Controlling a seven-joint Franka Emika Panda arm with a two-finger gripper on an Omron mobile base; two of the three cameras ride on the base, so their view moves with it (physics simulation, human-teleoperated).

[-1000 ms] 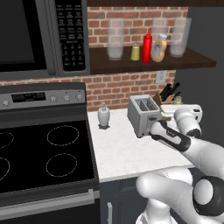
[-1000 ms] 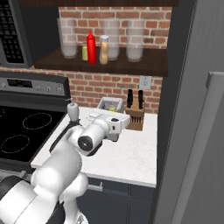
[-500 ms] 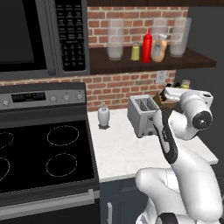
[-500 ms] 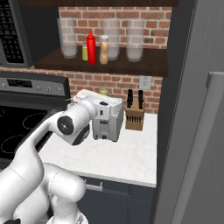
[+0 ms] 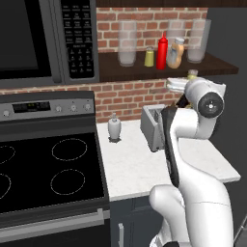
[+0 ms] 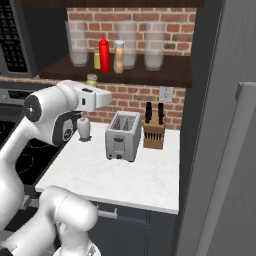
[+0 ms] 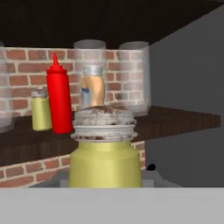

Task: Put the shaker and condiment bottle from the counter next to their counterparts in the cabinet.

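My claw is clamped on the shaker, low centre of hand view, just below shelf. Bottle already up by red bottle. Lift above ledge, keep upright, set beside pale shaker w/o knocking jars. Since a sec ago: arm up from toaster level to under shelf.

shelf: a dark brown wooden open shelf ran along a red brick wall, above the counter.
on the shelf: tall clear glass jars stood at the back; in front stood a small pale yellow-green shaker, a slim red squeeze bottle just beside it, and a squat orange-tan bottle with a pale grey cap next to that.
counter: a white, faintly marbled stone countertop lay over dark grey cupboards.
on the counter: a silver toaster, a wooden knife block beside it, and a small white dispenser bottle near the stove.
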